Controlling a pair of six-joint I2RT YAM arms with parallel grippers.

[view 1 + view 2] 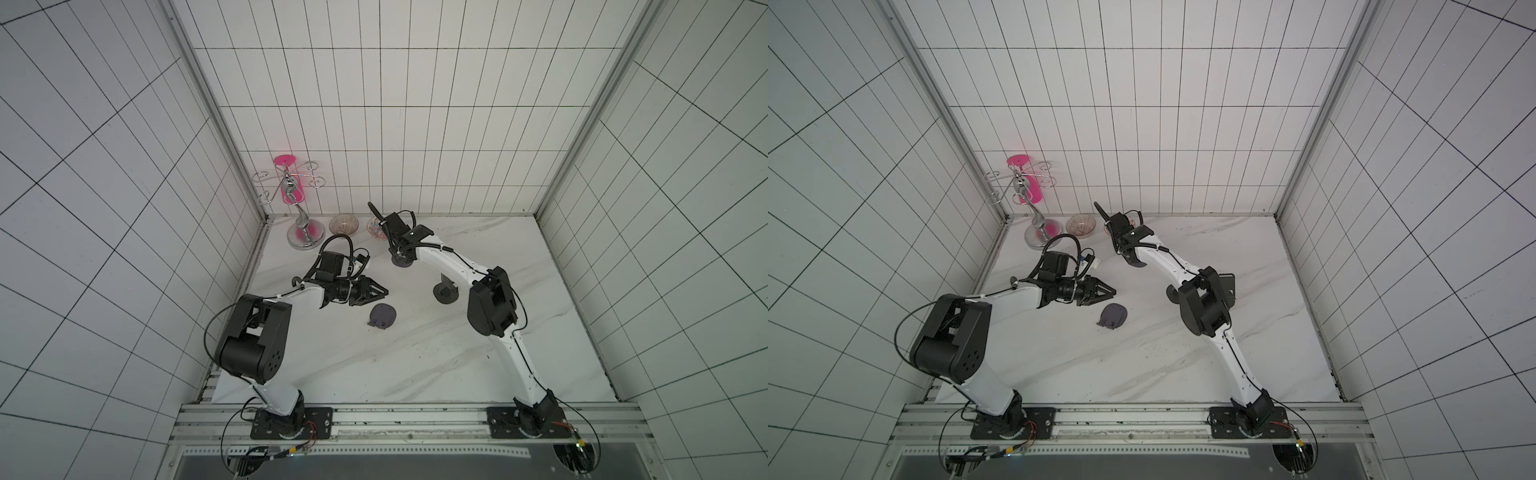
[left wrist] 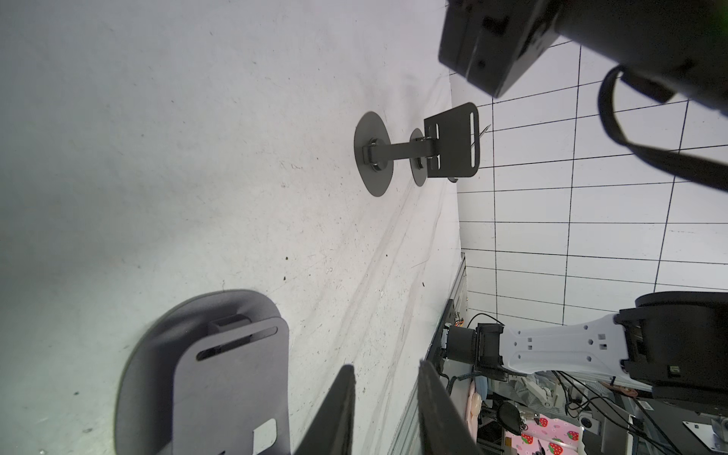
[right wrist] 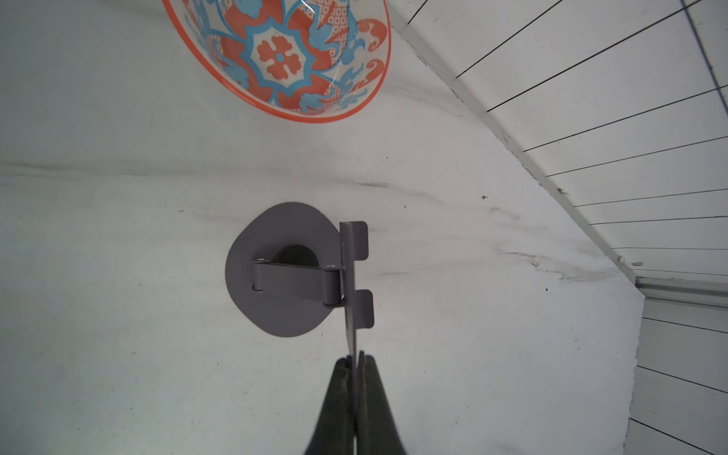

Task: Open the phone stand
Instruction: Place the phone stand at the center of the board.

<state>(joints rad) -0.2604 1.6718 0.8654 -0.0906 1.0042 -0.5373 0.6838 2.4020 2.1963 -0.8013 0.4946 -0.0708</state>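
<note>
Right wrist view: the right gripper (image 3: 356,360) is pinched tight on the free edge of the stand's (image 3: 283,311) plate, one finger against each face. The plate stands on edge, about upright. Its long axis runs from the hinge up to the fingertips, and its two lips point away from the base. The short arm lies flat across the round base, its long axis pointing from the base's middle out to the hinge. The base sits level on the table (image 3: 118,354). In the top views this stand is at the back of the table, near the patterned bowl (image 3: 283,59) but apart from it. In the left wrist view the left gripper (image 2: 386,366) is partly spread with nothing between its fingers, and it hangs near the folded stand (image 2: 220,374), clear of it. The folded stand lies flat mid-table, plate down on base, lip end toward the front. There are four stands: the held one, the folded one, a black stand (image 2: 398,151) beside the right arm, with its base on the table, arm upright and slotted plate on top, and another just beyond it. A smaller dark disc shows behind that base, and it is the fourth stand's base. Two bowls sit along the back wall, the patterned one and a clear bowl (image 1: 344,224). One chrome rack (image 1: 305,237) stands in the back left corner, with one pink tube (image 1: 286,166) just behind it.
</note>
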